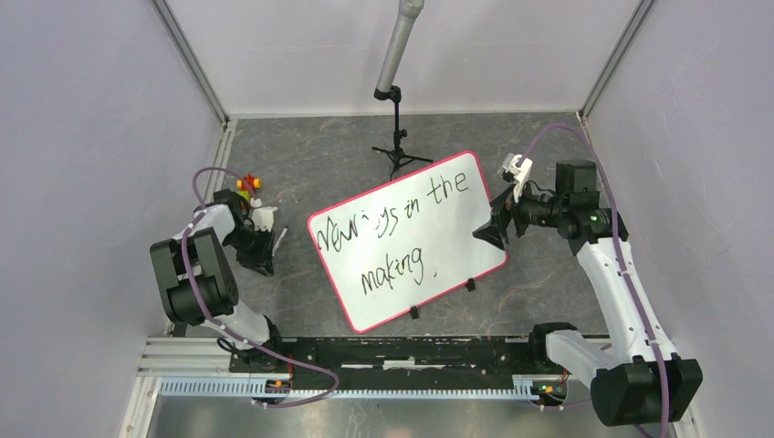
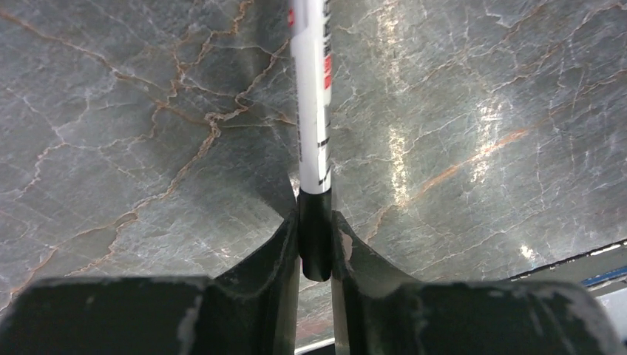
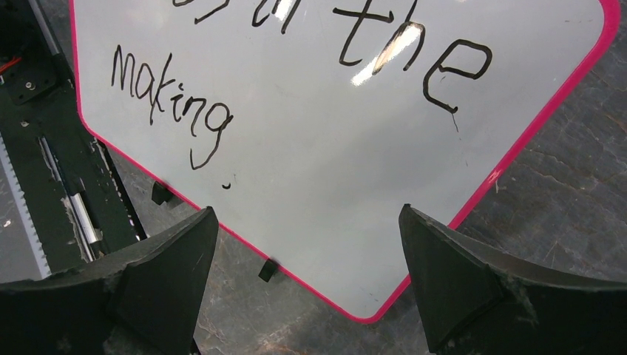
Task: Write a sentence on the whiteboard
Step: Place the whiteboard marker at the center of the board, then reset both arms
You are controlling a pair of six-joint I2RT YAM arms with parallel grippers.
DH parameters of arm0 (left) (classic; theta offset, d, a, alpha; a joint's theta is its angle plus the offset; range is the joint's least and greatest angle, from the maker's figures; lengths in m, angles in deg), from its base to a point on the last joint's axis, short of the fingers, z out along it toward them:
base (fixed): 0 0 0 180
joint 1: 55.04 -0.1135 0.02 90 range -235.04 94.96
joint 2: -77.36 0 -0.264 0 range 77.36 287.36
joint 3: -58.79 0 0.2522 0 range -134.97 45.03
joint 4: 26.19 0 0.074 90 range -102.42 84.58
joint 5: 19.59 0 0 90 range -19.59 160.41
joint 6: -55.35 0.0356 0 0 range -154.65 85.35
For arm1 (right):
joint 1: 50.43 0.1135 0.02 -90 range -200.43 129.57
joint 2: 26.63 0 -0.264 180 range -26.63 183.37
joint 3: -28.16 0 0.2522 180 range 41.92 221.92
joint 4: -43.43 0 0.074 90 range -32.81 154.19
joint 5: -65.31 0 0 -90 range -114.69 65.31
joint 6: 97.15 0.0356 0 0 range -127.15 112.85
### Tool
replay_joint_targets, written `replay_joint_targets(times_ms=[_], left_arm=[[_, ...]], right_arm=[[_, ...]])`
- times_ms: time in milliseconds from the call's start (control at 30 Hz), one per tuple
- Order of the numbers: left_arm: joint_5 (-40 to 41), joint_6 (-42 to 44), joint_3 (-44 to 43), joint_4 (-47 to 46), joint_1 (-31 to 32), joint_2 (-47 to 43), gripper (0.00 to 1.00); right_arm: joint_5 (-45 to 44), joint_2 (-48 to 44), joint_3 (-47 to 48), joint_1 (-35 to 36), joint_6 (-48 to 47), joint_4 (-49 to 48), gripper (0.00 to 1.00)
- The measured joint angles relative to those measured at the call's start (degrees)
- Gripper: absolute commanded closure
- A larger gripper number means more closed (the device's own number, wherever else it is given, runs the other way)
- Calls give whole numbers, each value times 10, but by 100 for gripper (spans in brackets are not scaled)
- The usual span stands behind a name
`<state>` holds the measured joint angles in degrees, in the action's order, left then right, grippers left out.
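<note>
The whiteboard [image 1: 456, 242] lies tilted on the dark stone table, white with a pink rim. The sentence [image 1: 392, 228] crosses it in two slanted black lines, ending in "the" and "making". My left gripper [image 1: 263, 257] is left of the board, low over the table and shut on the black end of a white marker [image 1: 279, 239]. In the left wrist view the marker [image 2: 310, 96] runs straight out from between the fingers of the gripper [image 2: 316, 244]. My right gripper [image 1: 488, 228] hangs open at the board's right corner. The right wrist view shows the whiteboard [image 3: 333, 185] and the sentence [image 3: 170, 103] beyond the gripper [image 3: 307, 251].
A black tripod [image 1: 399, 151] with a grey pole stands behind the board. A small red, yellow and green object [image 1: 248, 187] sits by the left arm. Black clips [image 3: 269, 270] are on the board's lower edge. A black rail [image 1: 402, 351] runs along the near edge, and walls close in three sides.
</note>
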<state>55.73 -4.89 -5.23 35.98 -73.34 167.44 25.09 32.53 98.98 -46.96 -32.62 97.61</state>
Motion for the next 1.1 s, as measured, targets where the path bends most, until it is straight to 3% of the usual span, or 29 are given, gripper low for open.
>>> replay_joint_targets(times_ms=[167,567,667,700,767,1100], left_arm=[[5,1,1,-1,1,9,56],[7,1,-10,19,1,-2,42],[0,1,-45,43,1,-16,29],[-7,1,-63,52,1,-22,16],[-20,2,-101,68,1,-34,2],[-89,-40,-328,116,1,-54,0]], right_arm=[[-4,0,-2,-2,-14,2,2],[-4,0,-2,-15,-38,17,2],[-4,3,3,-24,-43,21,2],[-3,5,7,-29,-44,23,2],[-4,11,18,-42,-45,26,2],[2,50,90,-160,-56,25,2]])
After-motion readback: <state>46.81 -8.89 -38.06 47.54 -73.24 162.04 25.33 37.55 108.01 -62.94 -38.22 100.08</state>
